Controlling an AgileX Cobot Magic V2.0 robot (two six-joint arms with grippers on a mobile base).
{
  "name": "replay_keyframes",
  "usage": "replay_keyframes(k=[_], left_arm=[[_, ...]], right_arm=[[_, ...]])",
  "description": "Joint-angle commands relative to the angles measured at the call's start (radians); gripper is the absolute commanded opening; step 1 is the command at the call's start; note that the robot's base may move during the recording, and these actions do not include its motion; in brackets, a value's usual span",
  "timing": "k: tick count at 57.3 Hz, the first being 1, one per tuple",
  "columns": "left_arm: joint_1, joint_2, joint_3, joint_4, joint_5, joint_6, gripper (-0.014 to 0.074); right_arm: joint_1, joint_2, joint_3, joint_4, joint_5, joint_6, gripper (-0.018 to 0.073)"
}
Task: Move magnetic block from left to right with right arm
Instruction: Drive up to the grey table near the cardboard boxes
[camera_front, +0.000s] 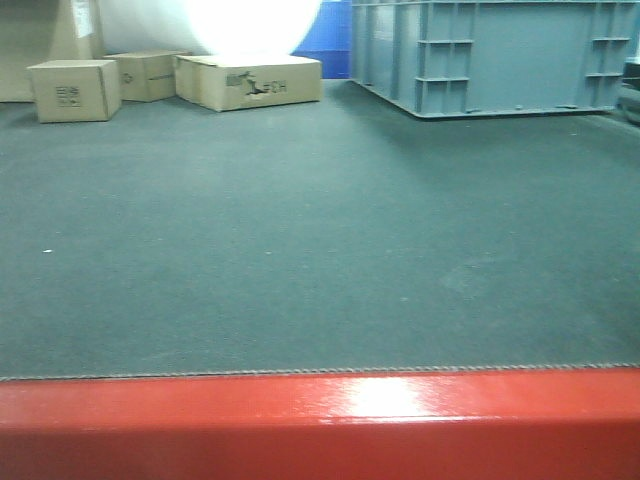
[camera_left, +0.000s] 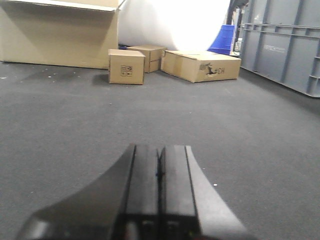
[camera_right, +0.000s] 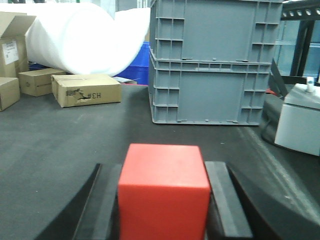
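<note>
Currently my right gripper (camera_right: 163, 202) clamps the block (camera_right: 162, 185), a finger on each side face; left gripper (camera_left: 159, 167) closed on nothing. Height over mat (camera_right: 55, 140) unclear. Risks: smooth faces slip on a fast swing; early release lets it tumble; crate (camera_right: 210, 75) sits ahead.

Dark grey mat (camera_front: 300, 250) with a glossy red edge (camera_front: 320, 420) along its near side. At the far left, three tan cardboard boxes sit on it: a small one (camera_front: 74, 90), one behind (camera_front: 148, 75), a long flat one (camera_front: 250, 82). Grey plastic crate (camera_front: 490, 55) stands far right, with a blue bin (camera_front: 325, 40) between it and the boxes.
</note>
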Motion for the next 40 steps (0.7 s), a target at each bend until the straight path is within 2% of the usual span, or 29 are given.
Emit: replay_keyframes(k=[1,33,40], left_arm=[[0.0,-0.012,0.008,-0.005,-0.086,0.0,-0.0126],[0.0,-0.012,0.008,-0.005,-0.086,0.0,-0.0126],[0.0,-0.012,0.008,-0.005,-0.086,0.0,-0.0126]], right_arm=[[-0.005,0.008,-0.028,0.0,-0.091,-0.006,0.0223],[-0.005,0.021,-0.03,0.008,-0.108,-0.006,0.0223],[-0.005,0.077,-0.073,0.028,-0.064,-0.005,0.0223]])
